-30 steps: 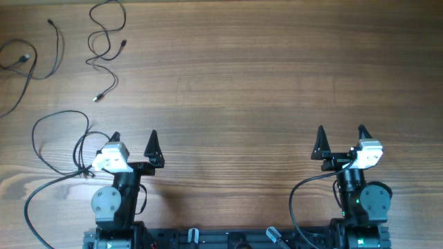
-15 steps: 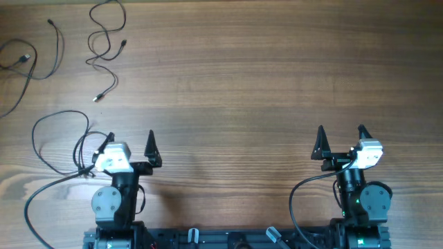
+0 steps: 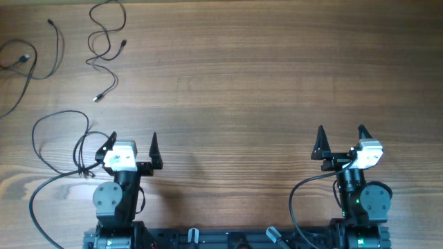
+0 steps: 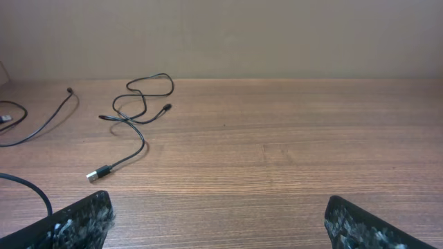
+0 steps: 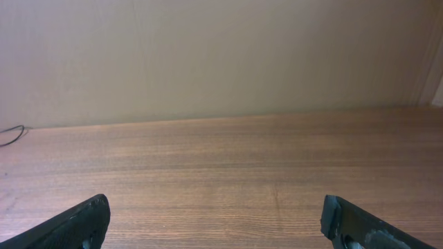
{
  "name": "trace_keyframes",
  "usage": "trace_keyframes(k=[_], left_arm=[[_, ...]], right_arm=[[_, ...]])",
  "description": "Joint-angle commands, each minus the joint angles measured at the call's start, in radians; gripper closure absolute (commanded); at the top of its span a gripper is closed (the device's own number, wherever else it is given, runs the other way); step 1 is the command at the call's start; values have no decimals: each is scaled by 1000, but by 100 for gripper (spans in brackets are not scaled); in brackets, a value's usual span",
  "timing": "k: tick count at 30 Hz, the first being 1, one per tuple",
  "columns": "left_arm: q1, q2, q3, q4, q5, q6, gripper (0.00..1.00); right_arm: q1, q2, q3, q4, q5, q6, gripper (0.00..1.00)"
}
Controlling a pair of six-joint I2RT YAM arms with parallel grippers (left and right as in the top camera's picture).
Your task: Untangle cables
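Observation:
Thin black cables lie at the table's far left. One twisted cable [image 3: 105, 41] ends in a small plug [image 4: 97, 173] and also shows in the left wrist view [image 4: 138, 104]. A second cable [image 3: 43, 59] curves near the left edge. A third cable loop [image 3: 48, 131] lies just left of my left gripper [image 3: 133, 138]. That gripper is open with bare wood between its fingers [image 4: 76, 221]. My right gripper [image 3: 340, 131] stands open at the near right, far from every cable, with nothing between its fingertips [image 5: 367, 225].
The wooden table [image 3: 263, 76] meets a plain beige wall [image 4: 277, 34] at its far edge. The arms' bases and their thicker wiring [image 3: 297, 200] sit along the near edge. A sliver of cable [image 5: 10, 133] shows at the left edge of the right wrist view.
My left gripper has turned and shifted slightly to the right, still open. The right arm and the cables have not moved.

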Motion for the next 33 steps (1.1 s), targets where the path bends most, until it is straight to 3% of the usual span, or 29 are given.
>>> trace_keyframes(k=[1, 20, 33], left_arm=[[3, 4, -5, -3, 23, 22, 0], [56, -86, -5, -2, 23, 22, 0], [5, -86, -4, -2, 23, 22, 0]], right_arm=[[5, -14, -3, 5, -11, -2, 0], [5, -14, -3, 5, -11, -3, 0], [5, -14, -3, 5, -11, -3, 0]])
